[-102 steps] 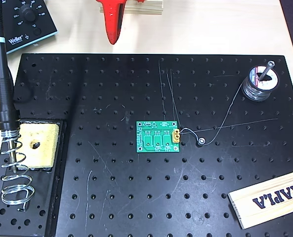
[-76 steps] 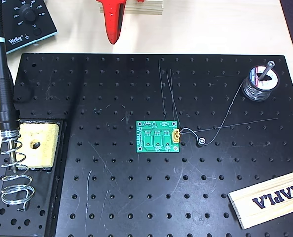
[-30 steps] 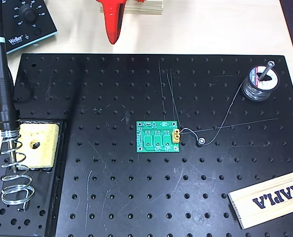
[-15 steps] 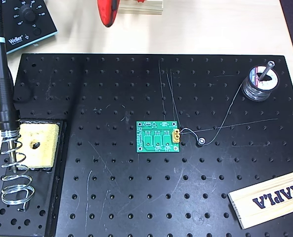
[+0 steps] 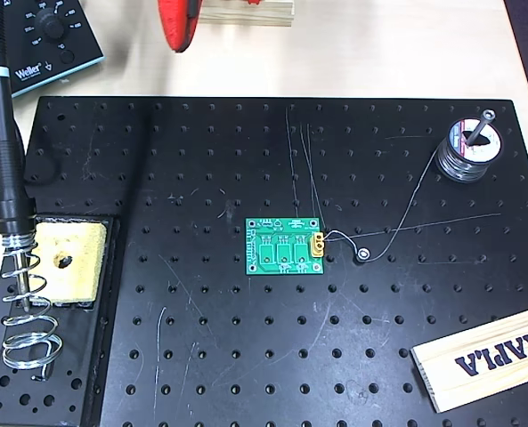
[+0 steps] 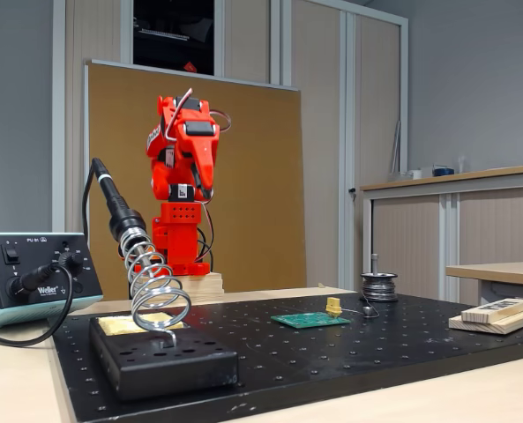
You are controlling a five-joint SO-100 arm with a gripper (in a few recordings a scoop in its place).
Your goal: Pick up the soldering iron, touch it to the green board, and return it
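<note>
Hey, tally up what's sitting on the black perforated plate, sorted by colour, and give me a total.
Green: 1, the green board
Yellow: 1, the sponge
Black: 1, the soldering iron in its coil holder
Silver: 1, the solder spool
Wood: 1, the block
Total: 5

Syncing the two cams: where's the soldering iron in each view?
Overhead view: soldering iron runs down the left edge, tip in the coil holder beside the yellow sponge.
Fixed view: soldering iron left of centre, leaning up and left out of the coil holder, in front of the red arm.
Shared landmark: the green board, mid-plate in both.
</note>
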